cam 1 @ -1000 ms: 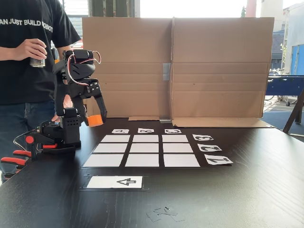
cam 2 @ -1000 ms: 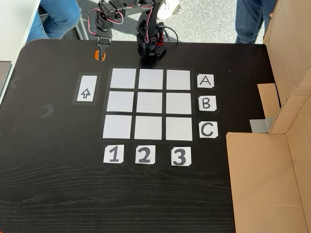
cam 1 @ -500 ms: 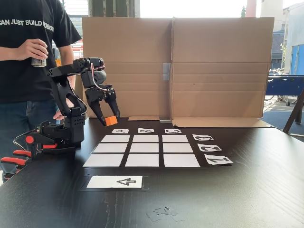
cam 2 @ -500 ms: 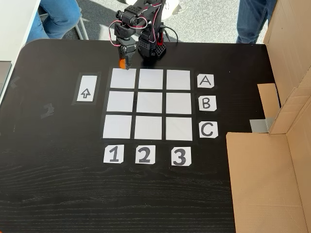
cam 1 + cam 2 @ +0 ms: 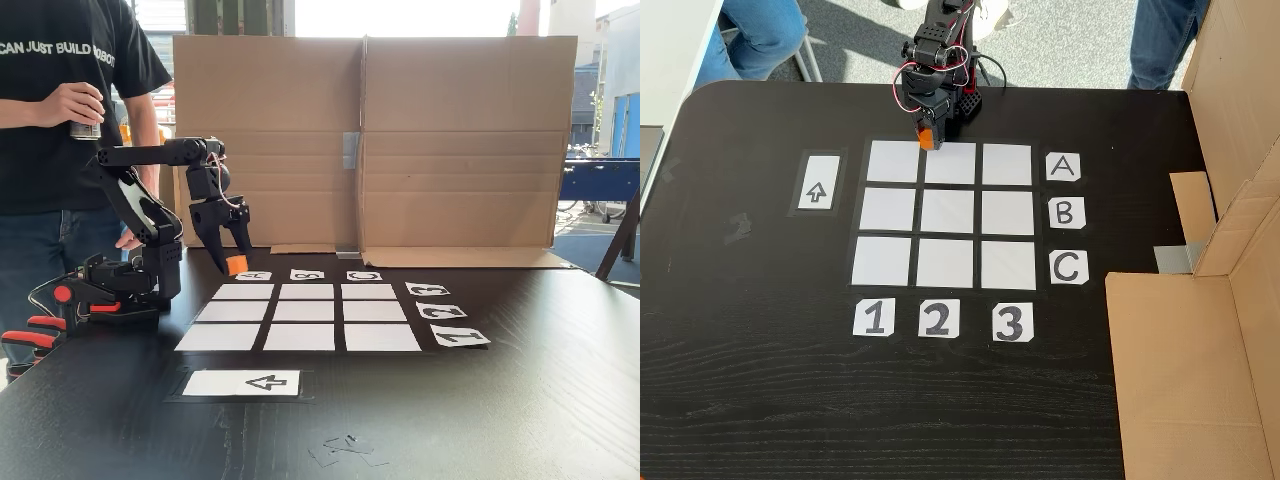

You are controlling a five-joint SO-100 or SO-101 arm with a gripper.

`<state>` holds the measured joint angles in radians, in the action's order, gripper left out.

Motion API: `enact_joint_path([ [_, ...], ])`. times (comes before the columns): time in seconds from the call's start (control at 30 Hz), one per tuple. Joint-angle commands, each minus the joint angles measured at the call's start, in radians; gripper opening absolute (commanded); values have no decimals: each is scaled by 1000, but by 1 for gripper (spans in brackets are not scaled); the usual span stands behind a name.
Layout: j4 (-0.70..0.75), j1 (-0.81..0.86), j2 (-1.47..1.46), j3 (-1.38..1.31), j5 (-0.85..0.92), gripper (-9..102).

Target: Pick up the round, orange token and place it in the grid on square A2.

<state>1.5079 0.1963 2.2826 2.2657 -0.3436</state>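
Upper left in a fixed view, a person [image 5: 50, 110] holds a can [image 5: 80, 130]. One gripper [image 5: 234, 268] pinches one token [image 5: 237, 265] above the grid [image 5: 950, 214], nine squares, over square A2 [image 5: 951, 166] at top centre. Six cards flank it; one arrow card [image 5: 818, 184] lies left, cardboard [image 5: 1200, 330] right.

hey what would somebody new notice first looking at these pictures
Probably the small bright orange plastic token, clamped in the black two-finger gripper and held above the far edge of the three-by-three grid of white paper rectangles on the black table. Next, the tall brown cardboard screen along one table edge, and a person in a black T-shirt beside the arm.
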Motion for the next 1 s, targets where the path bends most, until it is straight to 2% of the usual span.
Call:
enact_joint_path([
  [0.0, -52, -46, 34, 84, 8, 0],
  [0.47, -278, -101, 34, 318, 5, 0],
  [0.87, -344, -112, 17, 365, 2, 1],
  [0.97, -356, -107, 17, 373, 2, 5],
])
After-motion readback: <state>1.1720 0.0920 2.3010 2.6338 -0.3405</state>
